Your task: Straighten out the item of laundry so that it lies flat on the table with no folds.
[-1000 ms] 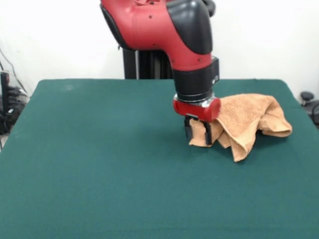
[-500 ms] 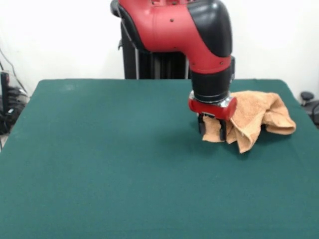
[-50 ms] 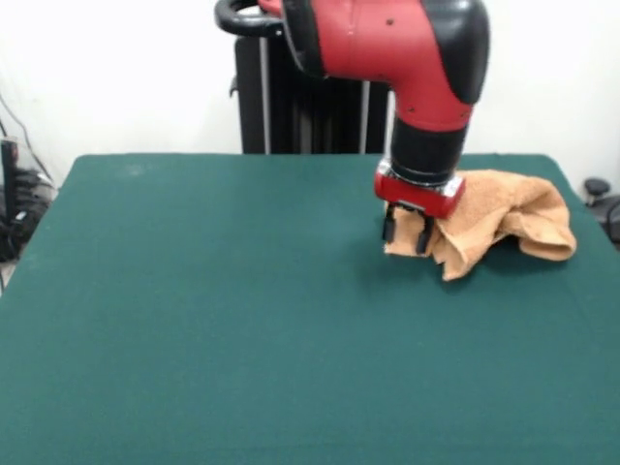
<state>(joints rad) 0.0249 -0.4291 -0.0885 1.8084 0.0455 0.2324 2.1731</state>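
Note:
The item of laundry (image 3: 504, 221) is an orange-tan towel lying crumpled in folds near the right far corner of the green table (image 3: 242, 320). My gripper (image 3: 406, 232) hangs from the red and black arm at the towel's left end. Its two black fingers (image 3: 423, 235) are partly open around a corner of the towel, and tan cloth shows between them. The rest of the towel trails off to the right, bunched and doubled over.
The table's far edge runs close behind the towel. Dark equipment (image 3: 17, 194) stands off the table at the left edge of the picture, and a dark object (image 3: 601, 194) at the right edge.
The arm has moved right and toward the far side with the towel corner between the open fingers. The towel has bunched up more tightly and its hanging point has drawn back.

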